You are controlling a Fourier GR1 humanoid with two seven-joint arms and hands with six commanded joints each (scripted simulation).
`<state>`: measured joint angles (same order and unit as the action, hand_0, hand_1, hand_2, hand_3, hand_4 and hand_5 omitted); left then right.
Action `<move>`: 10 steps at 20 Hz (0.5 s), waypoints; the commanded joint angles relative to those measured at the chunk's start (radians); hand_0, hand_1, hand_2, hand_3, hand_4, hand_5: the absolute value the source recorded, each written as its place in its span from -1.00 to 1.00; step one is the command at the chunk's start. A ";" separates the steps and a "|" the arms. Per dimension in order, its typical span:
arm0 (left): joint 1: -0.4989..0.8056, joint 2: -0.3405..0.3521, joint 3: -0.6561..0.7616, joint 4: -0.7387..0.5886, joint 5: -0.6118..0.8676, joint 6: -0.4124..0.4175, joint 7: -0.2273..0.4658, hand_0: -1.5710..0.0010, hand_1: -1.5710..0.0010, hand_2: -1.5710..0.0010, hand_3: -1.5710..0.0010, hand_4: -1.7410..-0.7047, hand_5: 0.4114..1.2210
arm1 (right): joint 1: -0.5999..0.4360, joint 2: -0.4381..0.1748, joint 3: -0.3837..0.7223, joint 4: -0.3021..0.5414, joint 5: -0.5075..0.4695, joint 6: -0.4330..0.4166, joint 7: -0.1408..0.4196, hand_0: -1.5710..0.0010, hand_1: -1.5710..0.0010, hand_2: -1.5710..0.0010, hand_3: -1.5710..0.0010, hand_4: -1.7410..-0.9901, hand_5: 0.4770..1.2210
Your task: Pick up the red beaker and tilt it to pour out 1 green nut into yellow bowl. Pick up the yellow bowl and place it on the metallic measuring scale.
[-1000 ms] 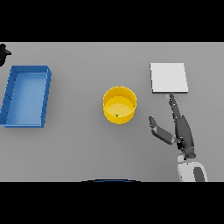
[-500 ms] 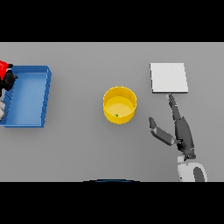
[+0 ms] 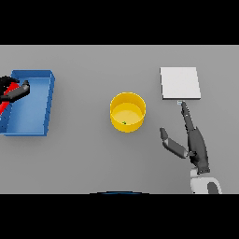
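Observation:
The yellow bowl stands at the middle of the table, and a small green nut lies inside it. The metallic scale, a pale square plate, lies to the bowl's far right. My right hand rests open on the table right of the bowl, its straight fingertips just below the scale's near edge and its thumb pointing toward the bowl. At the left edge my left hand is shut on the red beaker, over the blue tray. The beaker is mostly cut off by the view's edge.
A blue rectangular tray lies at the far left of the grey table, under the left hand and the beaker.
My left hand has come further into view from the left edge with the red beaker, moving over the blue tray. The right hand, the bowl and the scale have not moved.

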<state>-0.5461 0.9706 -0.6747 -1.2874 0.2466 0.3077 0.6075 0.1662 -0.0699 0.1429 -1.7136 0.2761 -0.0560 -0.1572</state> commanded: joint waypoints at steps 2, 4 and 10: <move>0.004 0.011 0.007 0.000 0.022 -0.033 -0.014 0.51 0.61 0.60 0.62 0.72 -0.29 | -0.014 -0.004 -0.006 0.005 -0.011 0.007 0.016 1.00 1.00 1.00 1.00 0.48 -0.49; 0.011 0.004 0.008 0.000 0.032 -0.036 -0.026 0.69 0.75 0.74 0.76 0.79 -0.33 | -0.006 0.001 0.001 0.008 -0.001 0.004 0.010 1.00 1.00 1.00 1.00 0.47 -0.49; -0.002 -0.012 0.042 0.018 0.039 -0.001 -0.089 0.92 0.93 0.93 0.94 0.84 -0.35 | -0.015 -0.015 0.013 -0.003 0.056 -0.016 0.048 1.00 1.00 1.00 1.00 0.43 -0.51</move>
<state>-0.5485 0.9590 -0.6325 -1.2690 0.2856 0.3070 0.5180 0.1511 -0.0859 0.1552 -1.7164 0.3320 -0.0726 -0.1099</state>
